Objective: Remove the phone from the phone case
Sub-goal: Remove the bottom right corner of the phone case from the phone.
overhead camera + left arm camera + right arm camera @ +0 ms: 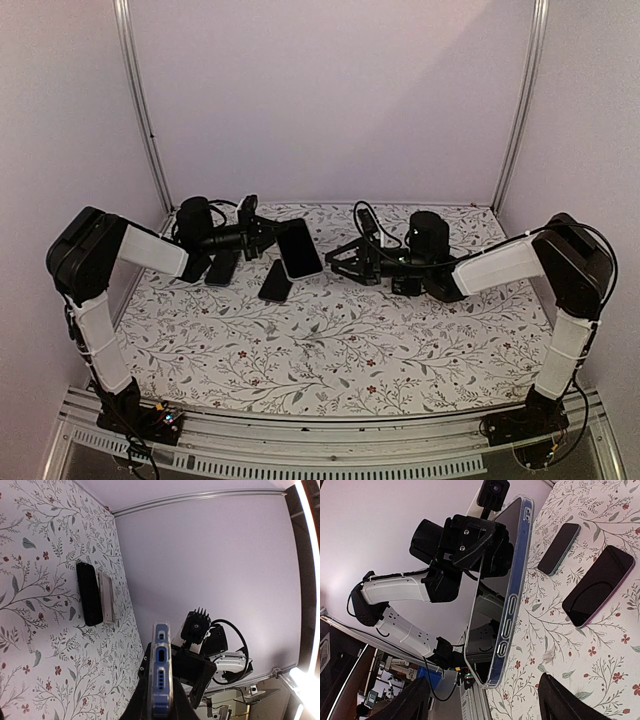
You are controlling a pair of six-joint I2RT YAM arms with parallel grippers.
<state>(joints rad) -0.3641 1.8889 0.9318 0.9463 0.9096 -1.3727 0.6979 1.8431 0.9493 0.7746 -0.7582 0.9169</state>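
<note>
**Holding the cased phone aloft; extraction not yet begun**

Location: the dark slab-shaped phone, seated in its clear, blue-edged plastic case, is off the floral-patterned tabletop. It hangs above the far-middle part, between the two arms.

Tools: the left tool is clamped narrow on the cased phone at one short end. The right tool stands wide, just beside the phone's free end and holding nothing. Its black fingers frame that end without touching it.

Risks, as judged:
- The right tool may close across phone and case together, so that a pull shifts the whole unit in the left tool instead of parting the two.
- The left hold sits at one end only, so a push on the far end could lever the phone out of it and drop it.
- A dark loose handset lies on the tabletop almost under the free end and would be struck by a drop.
- The two tools are near one another, and a misjudged advance could bring them into contact.

Orientation: the long axis runs out from the left tool toward the right tool. The broad dark face is turned up toward the overhead camera. The port end faces the left wrist camera, and the buttoned side edge faces the right wrist camera.
</note>
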